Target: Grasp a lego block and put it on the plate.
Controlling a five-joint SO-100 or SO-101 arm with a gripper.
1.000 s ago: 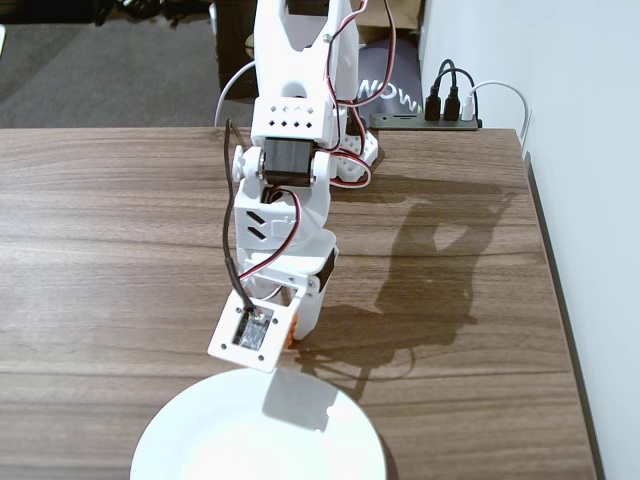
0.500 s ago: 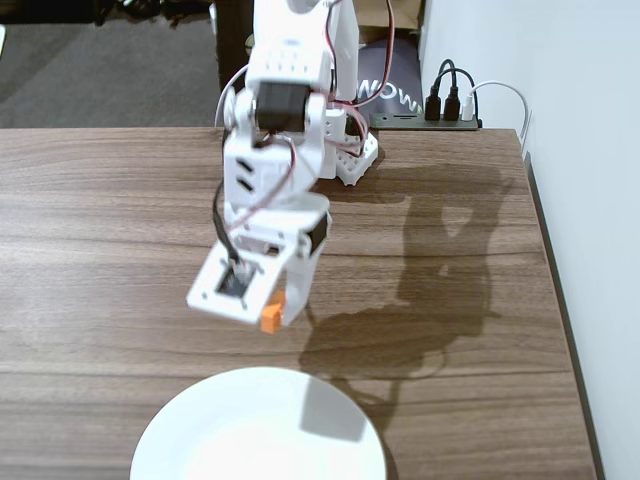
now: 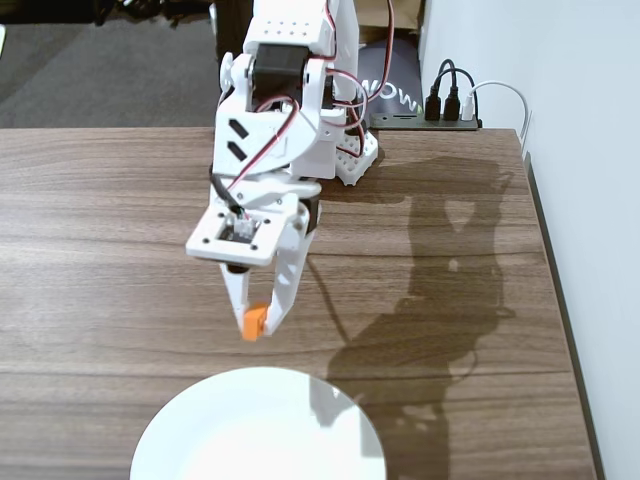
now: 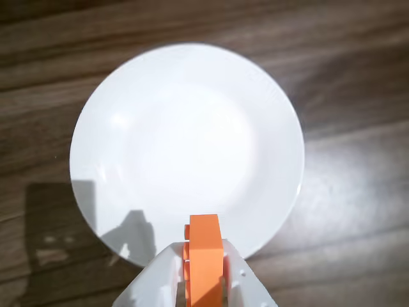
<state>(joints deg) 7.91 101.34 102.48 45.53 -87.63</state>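
My white gripper [image 3: 258, 318] is shut on the orange lego block [image 3: 253, 321] and holds it in the air above the wooden table, just behind the far rim of the white plate [image 3: 200, 430]. In the wrist view the block [image 4: 204, 259] stands between my two white fingers [image 4: 160, 281], with its studs facing left, over the near rim of the plate [image 4: 185, 128]. The plate holds nothing. In the fixed view its near part is cut off by the frame's bottom edge.
The arm's base [image 3: 355, 160] is clamped at the back of the table. A black power strip [image 3: 425, 120] with plugs lies behind it by the white wall. The table's right edge [image 3: 560, 300] runs along the wall.
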